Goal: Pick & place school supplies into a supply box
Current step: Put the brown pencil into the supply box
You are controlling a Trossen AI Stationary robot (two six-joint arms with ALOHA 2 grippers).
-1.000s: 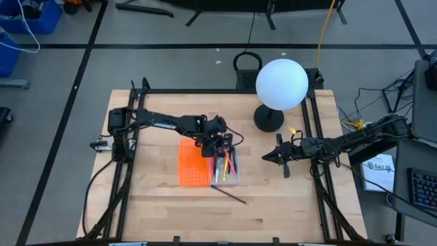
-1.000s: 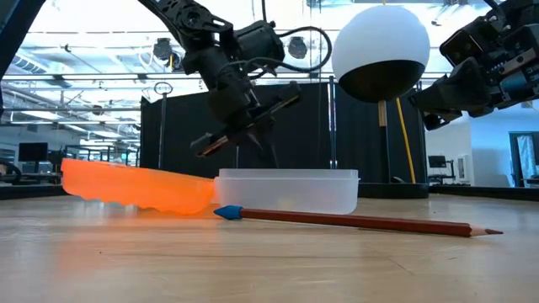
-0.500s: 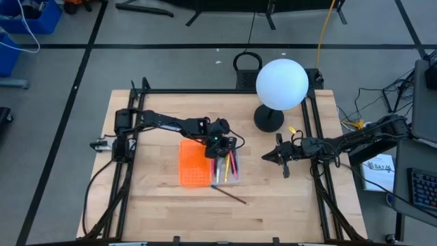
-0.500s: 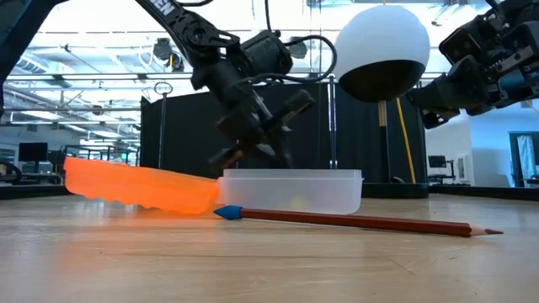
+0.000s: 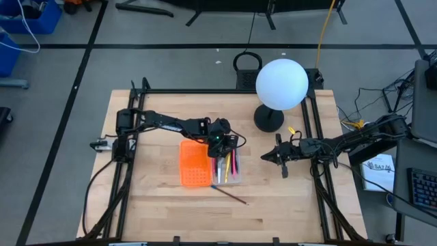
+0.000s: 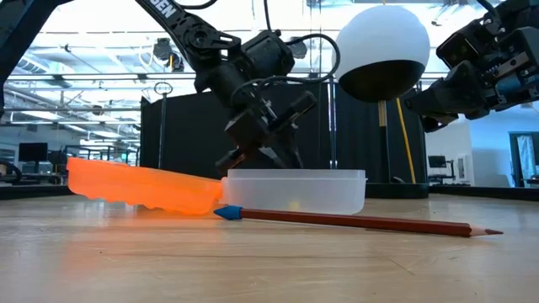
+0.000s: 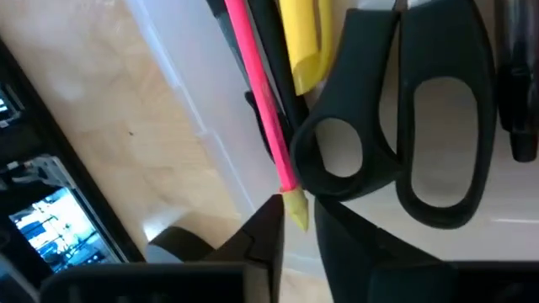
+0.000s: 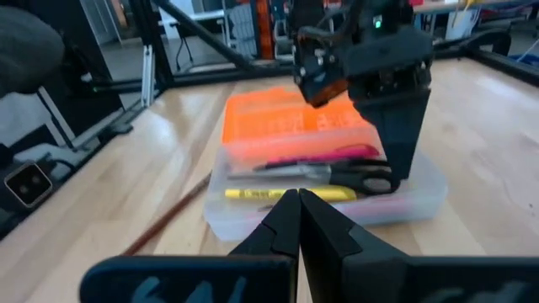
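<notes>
The clear supply box (image 5: 227,171) lies at the table's middle, beside an orange perforated panel (image 5: 193,164). In it lie black-handled scissors (image 7: 404,126), a pink pencil (image 7: 261,93), a yellow pen (image 7: 303,42) and dark pens (image 7: 514,84). My left gripper (image 7: 299,227) is open a little and points slanting down into the box's far end (image 6: 274,160). The pink pencil's yellow-green end (image 7: 295,206) lies between its fingertips. A brown pencil with a blue end (image 6: 354,220) lies on the table in front of the box. My right gripper (image 8: 296,210) is shut and holds nothing, at the right (image 5: 266,157). My left gripper stands with one fingertip on either side of the pink pencil's yellow-green end (image 7: 295,206), coming slanting down from the far side. The pencil lies in the box among the other supplies. I cannot tell whether the fingertips touch it.
A lamp with a white globe (image 5: 281,83) and a black foot (image 5: 268,119) stands at the back right. The orange panel (image 6: 135,185) leans against the box's left side. Bare wood lies along the table's near edge.
My left gripper has sunk toward the far end of the supply box and rolled a little about its own line. My right arm has kept still.
</notes>
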